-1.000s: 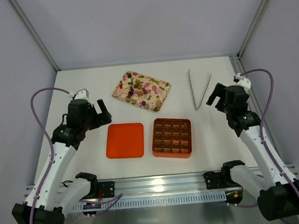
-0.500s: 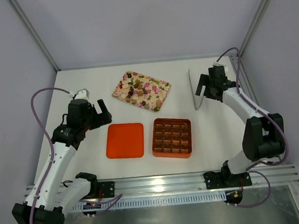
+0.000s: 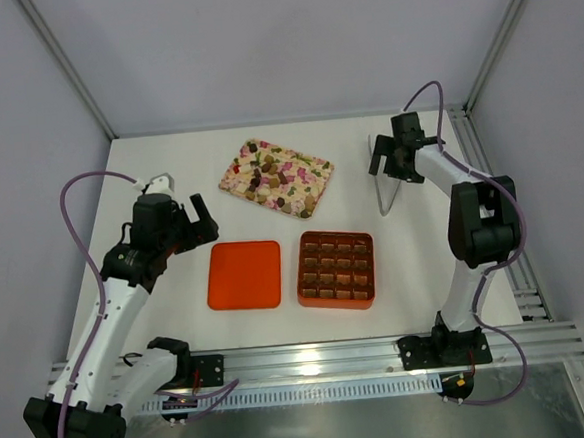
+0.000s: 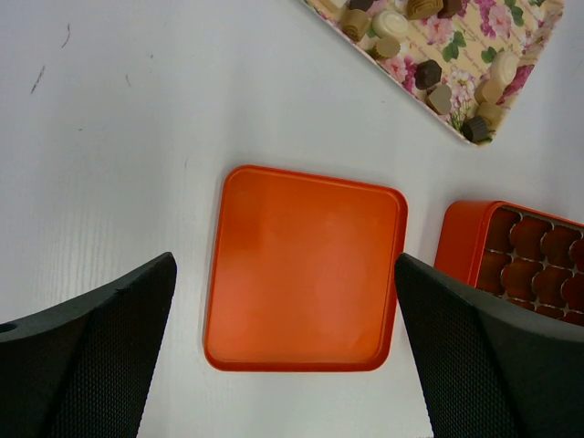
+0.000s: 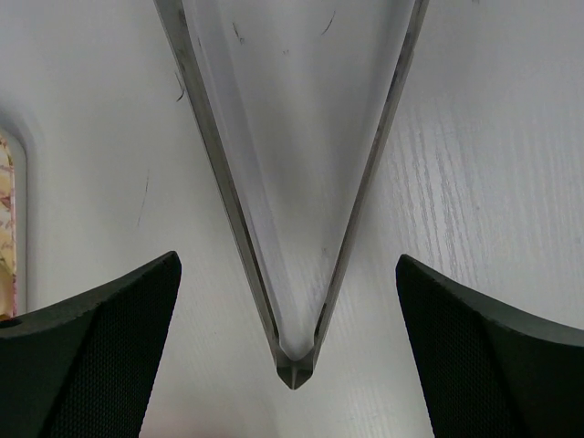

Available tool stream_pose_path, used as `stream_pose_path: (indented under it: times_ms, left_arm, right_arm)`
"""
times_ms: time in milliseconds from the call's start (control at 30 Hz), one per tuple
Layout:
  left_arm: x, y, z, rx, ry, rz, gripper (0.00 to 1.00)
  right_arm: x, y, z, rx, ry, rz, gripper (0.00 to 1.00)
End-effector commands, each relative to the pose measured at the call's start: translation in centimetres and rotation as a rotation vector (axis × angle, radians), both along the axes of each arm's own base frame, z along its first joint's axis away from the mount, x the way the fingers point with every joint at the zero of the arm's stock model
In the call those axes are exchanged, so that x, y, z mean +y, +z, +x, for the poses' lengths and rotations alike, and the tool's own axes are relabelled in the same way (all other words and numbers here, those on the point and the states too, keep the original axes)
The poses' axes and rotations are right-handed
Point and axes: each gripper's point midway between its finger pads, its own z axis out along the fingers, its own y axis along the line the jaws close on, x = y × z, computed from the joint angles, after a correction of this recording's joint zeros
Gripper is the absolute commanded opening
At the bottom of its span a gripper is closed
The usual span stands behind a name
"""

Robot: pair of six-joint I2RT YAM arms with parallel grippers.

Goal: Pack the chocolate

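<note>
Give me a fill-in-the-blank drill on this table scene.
The chocolate sits on the floral ____. The right claw hovers over the metal ____. In the top view, the orange lid lies ____ of the orange box. The left claw and the other one are both ____.
Missing words: tray; tongs; left; open.

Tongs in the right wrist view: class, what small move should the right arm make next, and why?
Probably lower the right gripper straight down over the tongs. Its fingers are open, one on each side of the tongs' joined end, and the tongs lie flat on the table, ungripped. The chocolates lie on the tray.
</note>
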Motion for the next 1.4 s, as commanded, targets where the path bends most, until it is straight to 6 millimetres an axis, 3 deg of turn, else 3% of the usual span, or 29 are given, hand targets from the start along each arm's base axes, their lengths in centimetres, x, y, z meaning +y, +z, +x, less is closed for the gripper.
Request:
stream_pose_path:
  times_ms: [0, 333, 567, 1167, 1367]
  left_arm:
    - [0.0, 1.8, 0.7, -0.072, -0.004, -0.002, 1.00]
    - [0.0, 1.6, 0.9, -0.061, -0.004, 0.000, 1.00]
    - [0.0, 1.2, 0.9, -0.049, -0.004, 0.001, 1.00]
    - [-0.2, 0.9, 0.9, -0.035, -0.011, 0.000, 1.00]
    - [-0.2, 0.8, 1.0, -0.029, -0.009, 0.002, 1.00]
  right_arm:
    - [0.3, 0.6, 1.4, -0.004, 0.022, -0.002, 1.00]
    - [0.6, -2.5, 1.7, 0.080, 0.029, -0.004, 1.00]
    - [-0.1, -3.1, 1.9, 0.118, 0.006, -0.042, 0.99]
    - [0.4, -5.1, 1.8, 0.186, 0.015, -0.064, 0.86]
    - [0.6, -5.9, 1.5, 0.208, 0.026, -0.057, 0.74]
